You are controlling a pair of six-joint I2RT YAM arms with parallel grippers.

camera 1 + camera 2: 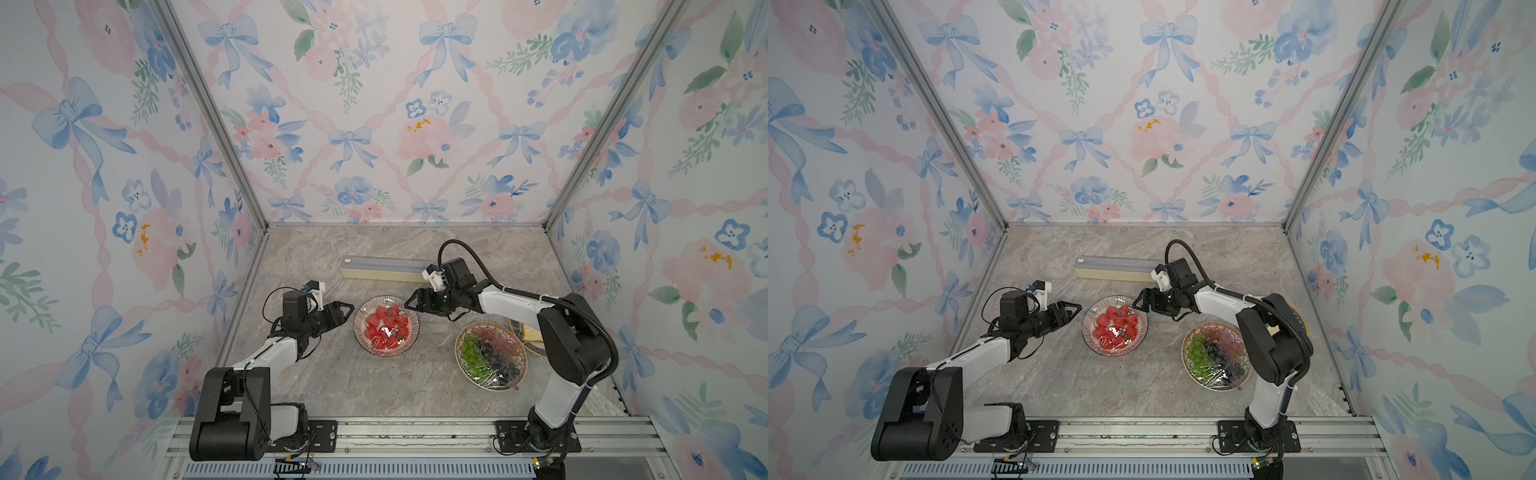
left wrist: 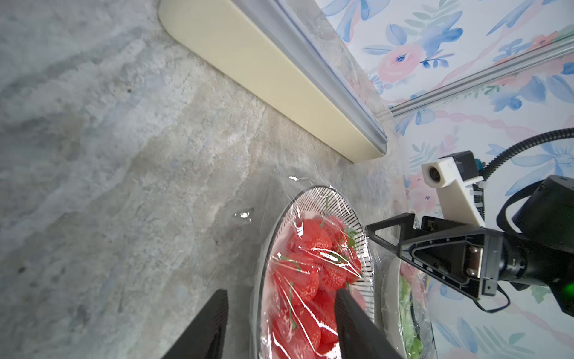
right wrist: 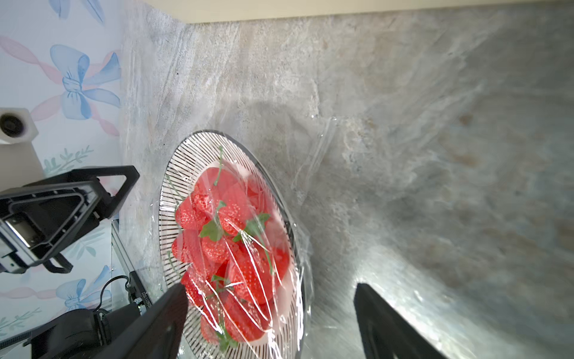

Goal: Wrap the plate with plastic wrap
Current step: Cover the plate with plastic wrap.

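Observation:
The plate [image 1: 384,352] [image 1: 1115,352], striped at the rim and heaped with strawberries, sits mid-table under crinkled clear plastic wrap [image 2: 310,248] [image 3: 248,248]. Loose film spreads onto the table beside it. My left gripper [image 1: 348,313] [image 1: 1073,313] is at the plate's left edge, and in the left wrist view it [image 2: 279,307] is open with the wrapped rim [image 2: 313,194] between its fingers. My right gripper [image 1: 409,302] [image 1: 1136,301] hovers at the plate's far right edge, open [image 3: 270,298], its jaws astride the rim [image 3: 192,149]. The cream wrap box [image 1: 382,269] [image 1: 1115,268] [image 2: 264,68] lies behind the plate.
A second film-covered plate of green and dark grapes [image 1: 490,355] [image 1: 1217,355] sits at the front right, under the right arm. A yellow plate [image 1: 523,332] is partly hidden behind that arm. Floral walls enclose three sides and a metal rail [image 1: 415,432] runs along the front.

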